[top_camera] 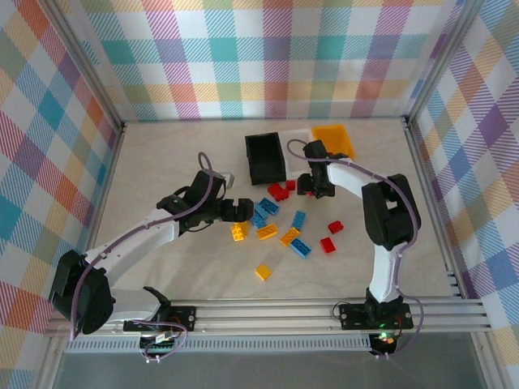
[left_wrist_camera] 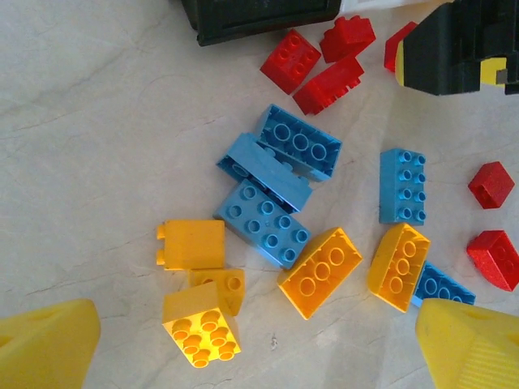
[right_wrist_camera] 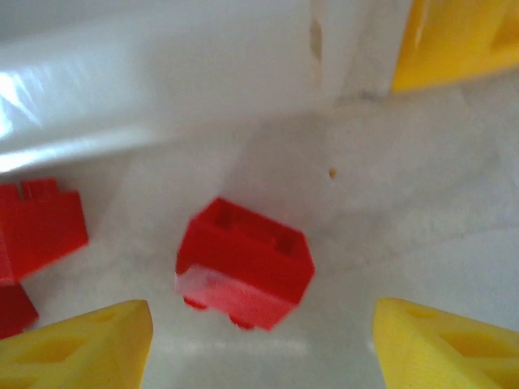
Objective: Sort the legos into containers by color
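- Leftmost, the left fingers (top_camera: 238, 211) hang high over the left edge of the scattered legos (top_camera: 289, 236). Their yellow pads (left_wrist_camera: 49, 344) stand wide apart and hold nothing.
- Below them on the counter (top_camera: 162, 162), three yellow bricks (left_wrist_camera: 203, 328) cluster together, the nearest with its studs up. Two more yellow bricks (left_wrist_camera: 320, 271) lie tilted to their right.
- Next, a knot of three blue bricks (left_wrist_camera: 263, 220) touch one another in the middle of the scatter. A fourth blue brick (left_wrist_camera: 403, 185) lies apart on their right.
- One lone yellow brick (top_camera: 263, 271) sits nearer the arm bases, well apart from the rest.
- Behind the scatter stands the black bin (top_camera: 268, 156), open-topped, with several red bricks (top_camera: 278, 192) just beside its near wall.
- Further right, the right fingers (right_wrist_camera: 89, 340) are spread wide on either side of a red brick (right_wrist_camera: 243, 263) that lies on the counter. They do not touch it and they grip nothing.
- Two further red bricks (top_camera: 328, 245) rest at the right edge of the scatter.
- Just beyond the brick under the right fingers stands the white bin (right_wrist_camera: 162, 73), between the black bin and the orange bin (top_camera: 334, 139), which ends the row on the right.
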Motion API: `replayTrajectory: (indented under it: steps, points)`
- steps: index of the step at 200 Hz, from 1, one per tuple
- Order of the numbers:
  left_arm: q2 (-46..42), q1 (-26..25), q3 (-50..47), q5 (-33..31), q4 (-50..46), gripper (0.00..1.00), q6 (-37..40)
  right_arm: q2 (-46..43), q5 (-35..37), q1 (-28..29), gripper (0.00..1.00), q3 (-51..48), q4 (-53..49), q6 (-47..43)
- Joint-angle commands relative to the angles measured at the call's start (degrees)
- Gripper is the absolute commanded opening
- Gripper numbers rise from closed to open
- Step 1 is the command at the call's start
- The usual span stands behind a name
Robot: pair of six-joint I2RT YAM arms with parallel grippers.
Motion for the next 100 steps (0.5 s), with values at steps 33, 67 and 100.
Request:
replayTrajectory:
  steps: [33, 67, 100]
  points:
    - [0.71, 1.24, -0.68, 1.71, -0.78, 1.0, 0.29, 3.87, 1.21, 0.28, 0.56, 5.34, 0.15, 0.4]
    - [0.69, 1.92, -1.06, 2.28, -0.83, 1.0, 0.36, 3.27, 1.43, 0.28, 0.42, 4.0, 0.58, 0.54]
    - [0.56, 1.9, -1.47, 2.58, -0.45, 1.0, -0.01, -0.14, 2.04, 0.29, 0.39, 0.8, 1.03, 0.63]
